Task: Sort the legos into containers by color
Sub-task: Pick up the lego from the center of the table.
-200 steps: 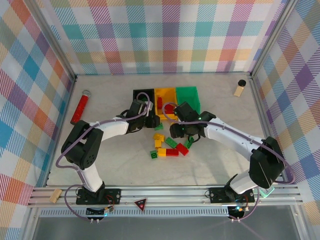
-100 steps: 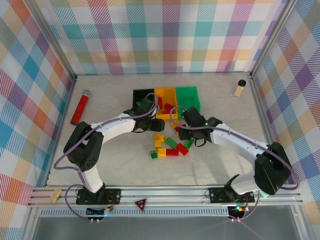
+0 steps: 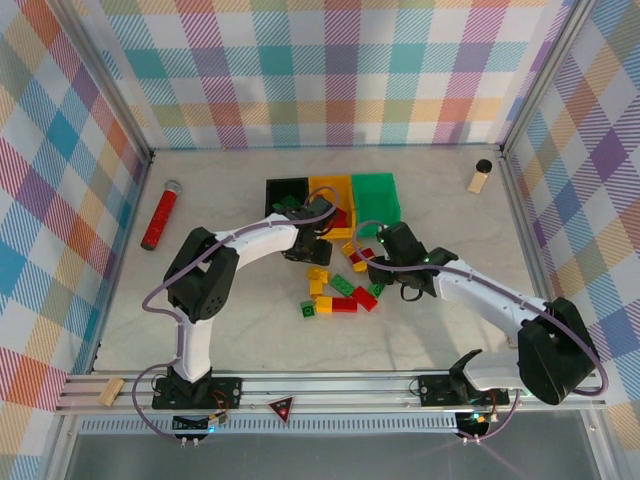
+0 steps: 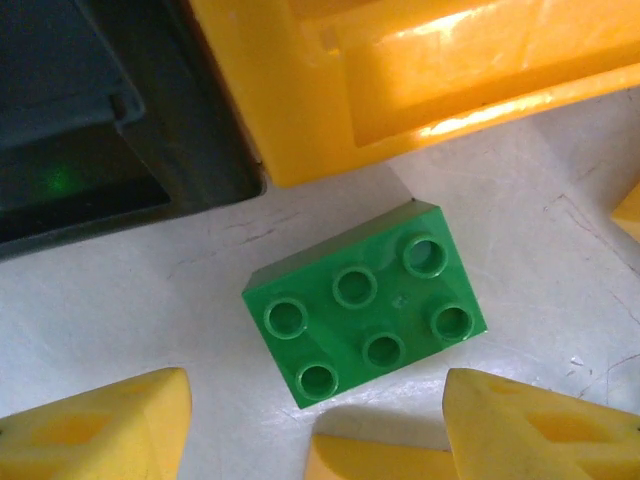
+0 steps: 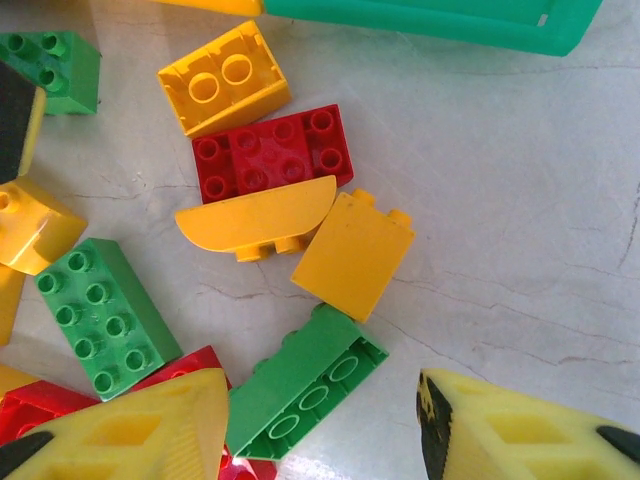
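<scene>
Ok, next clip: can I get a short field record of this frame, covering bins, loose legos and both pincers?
bins: black bin, yellow bin, green bin, side by side
loose legos: red, yellow and green pile on the table before the bins
left pincer: open, over a six-stud green brick lying by the black and yellow bins
right pincer: open, over the pile, above an overturned green brick
other: red cylinder, tan bottle

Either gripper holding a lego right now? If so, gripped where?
Neither. The left gripper stands open over a green brick lying on the table, untouched; the right gripper hangs open above the pile, gripping nothing.
</scene>
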{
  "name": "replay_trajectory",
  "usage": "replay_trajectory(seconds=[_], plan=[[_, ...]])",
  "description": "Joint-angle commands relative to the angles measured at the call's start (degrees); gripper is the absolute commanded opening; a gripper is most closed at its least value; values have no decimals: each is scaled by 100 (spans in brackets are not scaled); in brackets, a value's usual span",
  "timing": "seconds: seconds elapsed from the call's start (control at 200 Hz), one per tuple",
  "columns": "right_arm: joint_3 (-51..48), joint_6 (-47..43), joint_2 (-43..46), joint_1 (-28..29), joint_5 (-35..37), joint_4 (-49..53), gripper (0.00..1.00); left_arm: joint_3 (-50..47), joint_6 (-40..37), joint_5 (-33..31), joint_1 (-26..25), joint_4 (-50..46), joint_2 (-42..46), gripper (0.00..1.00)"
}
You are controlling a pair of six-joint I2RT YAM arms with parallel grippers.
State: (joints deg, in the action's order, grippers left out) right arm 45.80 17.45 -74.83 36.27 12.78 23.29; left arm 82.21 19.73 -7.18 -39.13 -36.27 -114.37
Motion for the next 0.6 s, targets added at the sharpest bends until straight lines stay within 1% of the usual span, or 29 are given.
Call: replay_trajectory(seconds=[0.0, 0.275, 0.415, 0.515, 0.595], plan=[[-92, -147, 57, -32, -95, -403, 53, 325, 206, -207, -145, -311, -145, 68], [-410, -99, -14, -31, -92, -837, 53, 386, 365, -131, -208, -94, -380, 68], [-740, -45, 162, -32, 18, -1193, 53, 496, 330, 32, -213, 5, -551, 68], [-867, -32, 324, -35, 108, -1282, 53, 465, 332, -10, -211, 76, -581, 67], [-920, -34, 398, -33, 146, -1344, 53, 423, 276, -80, -215, 119, -567, 64]])
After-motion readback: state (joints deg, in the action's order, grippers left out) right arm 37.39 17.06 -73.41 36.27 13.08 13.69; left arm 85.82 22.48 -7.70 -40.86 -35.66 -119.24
